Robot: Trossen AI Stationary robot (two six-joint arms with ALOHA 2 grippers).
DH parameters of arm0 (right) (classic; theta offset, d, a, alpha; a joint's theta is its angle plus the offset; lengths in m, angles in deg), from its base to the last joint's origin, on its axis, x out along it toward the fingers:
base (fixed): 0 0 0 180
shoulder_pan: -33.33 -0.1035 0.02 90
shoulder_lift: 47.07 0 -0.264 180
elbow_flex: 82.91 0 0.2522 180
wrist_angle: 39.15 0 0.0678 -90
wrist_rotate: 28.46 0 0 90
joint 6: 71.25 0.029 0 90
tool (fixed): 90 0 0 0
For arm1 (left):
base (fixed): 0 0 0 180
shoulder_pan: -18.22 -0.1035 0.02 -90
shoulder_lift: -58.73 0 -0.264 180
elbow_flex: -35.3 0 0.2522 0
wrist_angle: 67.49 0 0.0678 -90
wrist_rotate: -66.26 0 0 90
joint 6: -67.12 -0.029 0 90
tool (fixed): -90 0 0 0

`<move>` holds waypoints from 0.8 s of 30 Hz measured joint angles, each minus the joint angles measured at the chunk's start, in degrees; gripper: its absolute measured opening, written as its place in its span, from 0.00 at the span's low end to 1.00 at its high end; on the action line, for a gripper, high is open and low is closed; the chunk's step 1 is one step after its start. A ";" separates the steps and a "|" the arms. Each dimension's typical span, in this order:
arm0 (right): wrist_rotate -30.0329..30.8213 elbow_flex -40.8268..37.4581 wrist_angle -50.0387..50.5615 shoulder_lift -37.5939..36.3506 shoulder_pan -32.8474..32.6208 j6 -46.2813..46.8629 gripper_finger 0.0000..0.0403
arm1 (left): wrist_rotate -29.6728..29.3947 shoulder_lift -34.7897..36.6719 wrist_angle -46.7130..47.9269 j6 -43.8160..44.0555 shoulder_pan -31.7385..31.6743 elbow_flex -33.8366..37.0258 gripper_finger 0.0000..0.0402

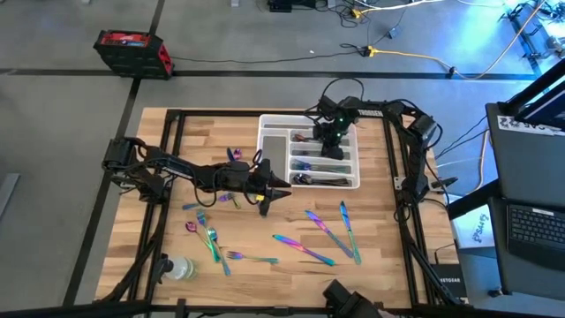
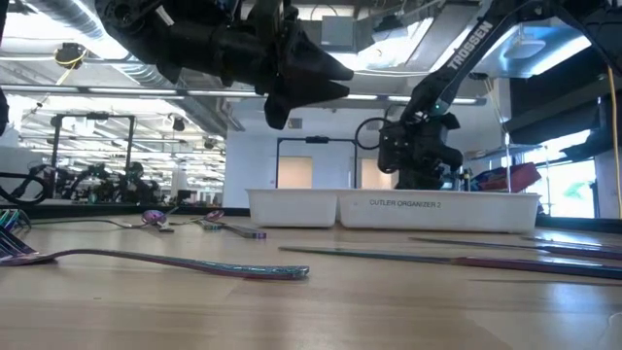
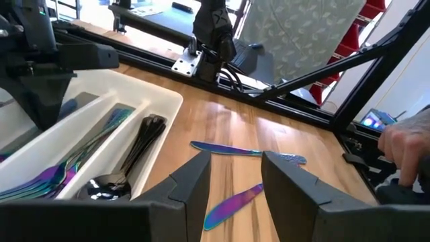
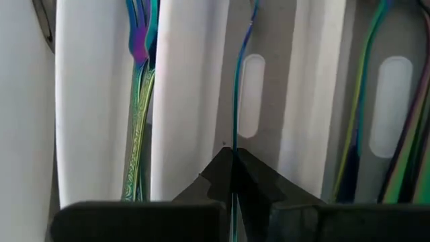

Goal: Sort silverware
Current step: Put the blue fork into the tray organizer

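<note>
The silverware is iridescent rainbow metal. Several knives [image 1: 322, 225], forks [image 1: 212, 243] and spoons [image 1: 190, 227] lie flat on the wooden table, and more pieces lie in the white compartmented tray [image 1: 275, 124]. My right gripper [image 4: 233, 156] hangs over the tray's middle compartments, shut on one slim piece seen edge-on. My left gripper [image 3: 235, 185] hovers above the table's middle, left of the tray, open with nothing between its fingers. A knife [image 3: 232, 205] on the table shows in the gap below them. My right gripper pinches a slim piece of silverware [image 4: 234, 138] between its two fingertips, coming from above and slanting down. The piece shows edge-on and runs forward from the fingertips along a tray compartment. Whether its far end [image 4: 254, 10] touches the tray, I cannot tell.
A clear plastic bottle [image 1: 181, 268] lies at the near left corner. A black frame [image 1: 397, 150] runs around the table's edges. A person's hand [image 3: 406, 144] shows beyond the table's near side. Bare wood lies between the tray and the knives.
</note>
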 joint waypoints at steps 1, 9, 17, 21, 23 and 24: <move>0.27 0.00 -0.09 0.00 0.00 0.62 0.00 | 0.01 0.00 -0.01 0.00 0.00 0.00 0.30; 1.89 -0.02 -0.50 -0.02 -0.16 4.60 0.07 | 0.00 0.00 -0.14 0.02 0.00 0.00 0.30; 2.39 -0.03 -0.91 -0.13 -0.18 7.12 0.24 | 0.02 0.00 -0.10 0.02 0.01 0.00 0.30; 5.92 0.32 -0.90 -0.33 -1.49 7.08 0.25 | 0.02 0.00 -0.11 0.03 0.00 0.00 0.30; 8.28 0.75 -0.74 -0.31 -2.52 6.68 0.25 | 0.02 0.00 -0.08 0.02 0.00 0.00 0.30; 9.25 1.02 -0.59 -0.31 -3.12 6.56 0.26 | 0.02 0.00 -0.12 0.02 0.00 0.00 0.30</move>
